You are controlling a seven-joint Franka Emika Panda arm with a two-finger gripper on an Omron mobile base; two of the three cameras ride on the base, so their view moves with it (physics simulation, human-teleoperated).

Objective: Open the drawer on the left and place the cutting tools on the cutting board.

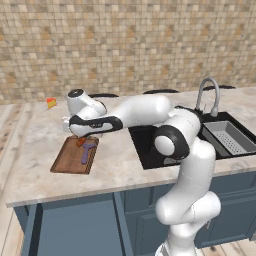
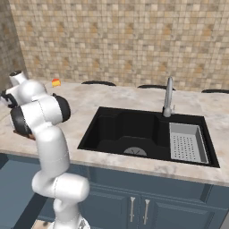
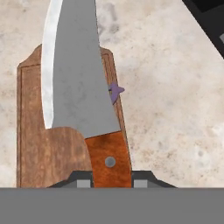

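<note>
My gripper (image 3: 111,180) is clamped on the knife (image 3: 76,78) by its handle, blade hanging over the cutting board (image 3: 33,144) beside the purple tool (image 1: 88,150), ready to lower.

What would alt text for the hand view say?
The gripper is shut on the knife, holding its red-brown handle, with the curved silver blade over the cutting board. A purple tool peeks out beside the blade, above a marbled counter.
</note>
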